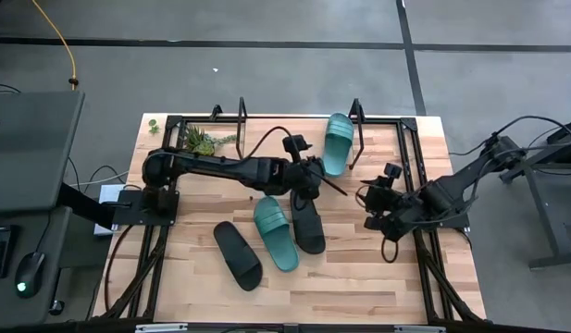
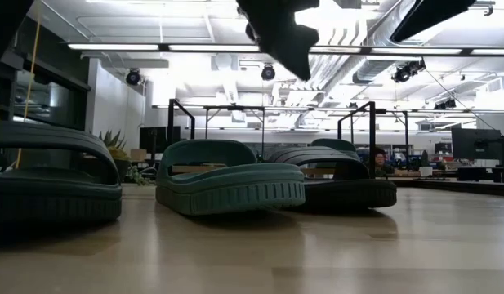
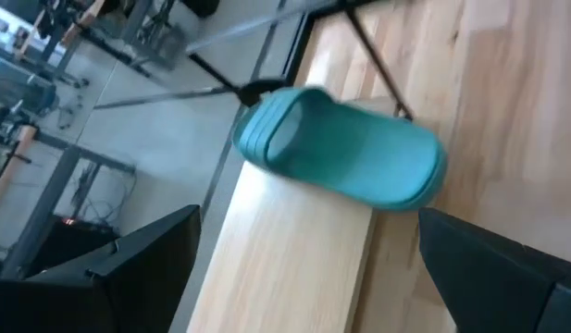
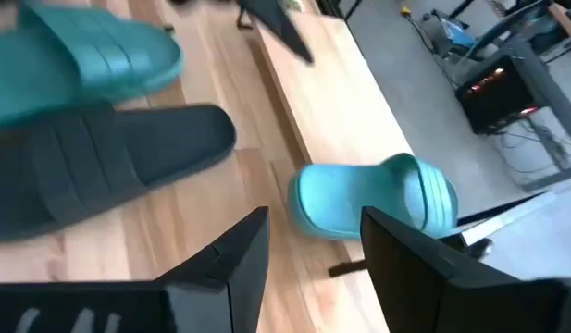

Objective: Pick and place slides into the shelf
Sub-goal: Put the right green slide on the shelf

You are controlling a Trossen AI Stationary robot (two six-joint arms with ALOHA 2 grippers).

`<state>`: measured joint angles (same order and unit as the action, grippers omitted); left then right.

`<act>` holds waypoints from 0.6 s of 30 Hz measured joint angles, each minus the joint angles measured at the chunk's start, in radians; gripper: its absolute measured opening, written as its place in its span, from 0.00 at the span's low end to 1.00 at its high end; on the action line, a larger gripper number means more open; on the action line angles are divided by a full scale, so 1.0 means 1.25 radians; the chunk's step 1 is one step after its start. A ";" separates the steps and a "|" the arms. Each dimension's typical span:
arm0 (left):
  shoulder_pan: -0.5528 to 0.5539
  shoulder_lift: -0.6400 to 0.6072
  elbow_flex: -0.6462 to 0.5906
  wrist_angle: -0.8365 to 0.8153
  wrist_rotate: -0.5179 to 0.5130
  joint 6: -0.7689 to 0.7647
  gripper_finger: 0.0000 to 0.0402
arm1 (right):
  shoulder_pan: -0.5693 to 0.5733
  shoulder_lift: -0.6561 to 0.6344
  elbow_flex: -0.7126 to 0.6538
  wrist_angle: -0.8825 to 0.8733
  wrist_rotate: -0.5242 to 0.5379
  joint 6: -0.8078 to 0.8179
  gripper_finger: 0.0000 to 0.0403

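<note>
Grey concrete floor (image 1: 266, 83) all around the light wooden desk (image 1: 359, 277), black lines crossing it and a yellow cable (image 1: 68, 51) trailing down. Overhead, long strip lights (image 2: 194, 47) glow on a white ceiling. Monitors (image 2: 476, 147) line the far benches.

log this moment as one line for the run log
on shelf: one teal slide | on table: teal slide, two black | left gripper: open, empty | right gripper: open, empty

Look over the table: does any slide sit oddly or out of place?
Yes. One teal slide lies on the shelf board but overhangs its edge. The other teal slide and two black slides lie scattered on the tabletop.
</note>
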<state>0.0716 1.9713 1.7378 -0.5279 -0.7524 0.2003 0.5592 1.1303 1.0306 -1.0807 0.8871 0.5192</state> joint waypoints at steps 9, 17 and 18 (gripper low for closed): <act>-0.018 -0.079 0.000 -0.007 0.061 -0.040 0.95 | -0.056 0.053 0.000 -0.029 0.031 0.005 0.40; -0.067 -0.165 -0.018 -0.033 0.072 -0.054 0.95 | -0.130 -0.023 -0.190 0.157 0.018 -0.131 0.40; -0.074 -0.184 -0.036 -0.027 0.072 -0.058 0.95 | -0.143 -0.042 -0.215 0.195 0.003 -0.156 0.40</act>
<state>-0.0211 1.7418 1.6934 -0.5616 -0.6627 0.1274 0.3798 1.0777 0.7616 -0.8366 0.8909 0.3248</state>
